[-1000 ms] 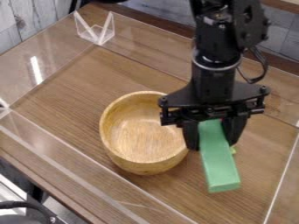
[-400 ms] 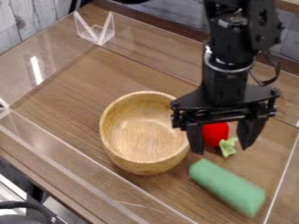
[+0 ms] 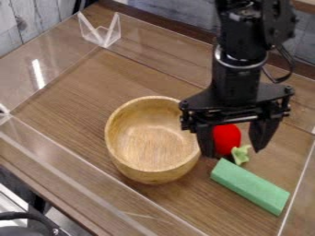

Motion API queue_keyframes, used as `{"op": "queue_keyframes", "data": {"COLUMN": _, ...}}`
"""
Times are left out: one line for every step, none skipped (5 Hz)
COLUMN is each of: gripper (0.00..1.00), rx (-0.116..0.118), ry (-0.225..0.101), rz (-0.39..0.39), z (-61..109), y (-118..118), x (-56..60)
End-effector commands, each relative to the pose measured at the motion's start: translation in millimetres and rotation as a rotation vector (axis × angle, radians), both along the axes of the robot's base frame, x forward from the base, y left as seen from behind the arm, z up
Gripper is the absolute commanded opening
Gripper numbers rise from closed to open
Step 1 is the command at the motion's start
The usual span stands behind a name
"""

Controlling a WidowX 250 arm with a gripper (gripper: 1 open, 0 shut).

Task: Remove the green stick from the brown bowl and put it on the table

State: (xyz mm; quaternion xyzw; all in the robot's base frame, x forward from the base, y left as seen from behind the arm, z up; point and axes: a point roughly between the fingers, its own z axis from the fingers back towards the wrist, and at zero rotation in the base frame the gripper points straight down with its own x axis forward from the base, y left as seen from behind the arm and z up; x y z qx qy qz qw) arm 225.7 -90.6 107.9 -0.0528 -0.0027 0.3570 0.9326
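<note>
At near right of tabletop (image 3: 74,106), 1 green stick (image 3: 250,188) lies flat, w/ its length running on a slant: one end toward the bowl side, other end toward the near right. It's outside the bowl, on bare wood-grain surface. Count of sticks = 1.

Bowl count = 1: brown bowl (image 3: 154,140), upright, approx. mid-scene and left of the stick, thick rim, pale inner wall + bottom visible. Stick & bowl are apart, w/ a strip of table between.

Toy count = 1: red toy (image 3: 227,138) w/ green stem, just beyond the stick on the far side, right of bowl. Partly hidden by the gripper; stem end is v. close to stick, can't tell if touching.

Arm count = 1, black, comes in from far side, right half of scene. Gripper (image 3: 233,149) has 2 fingers, spread wide apart, i.e. jaws open, nothing pinched. One finger is b/w bowl and toy, the other on toy's right; toy shows in the gap. Stick is on the near side of both fingers, apart from them.

Misc.: 1 small clear angular item (image 3: 101,33) at far left. Dark cables (image 3: 25,218), count unclear, at near left corner.
</note>
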Motion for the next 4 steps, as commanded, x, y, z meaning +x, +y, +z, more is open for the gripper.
{"op": "queue_keyframes", "data": {"gripper": 1.00, "rx": -0.023, "ry": -0.058, "rz": 0.022, "z": 14.9, "y": 2.0, "x": 10.9}}
{"op": "queue_keyframes", "data": {"gripper": 1.00, "rx": -0.026, "ry": -0.061, "rz": 0.029, "z": 15.7, "y": 4.4, "x": 11.0}}
{"op": "queue_keyframes", "data": {"gripper": 1.00, "rx": -0.029, "ry": -0.064, "rz": 0.034, "z": 16.8, "y": 6.2, "x": 11.3}}
{"op": "queue_keyframes", "data": {"gripper": 1.00, "rx": -0.033, "ry": -0.069, "rz": 0.040, "z": 17.2, "y": 7.8, "x": 11.8}}
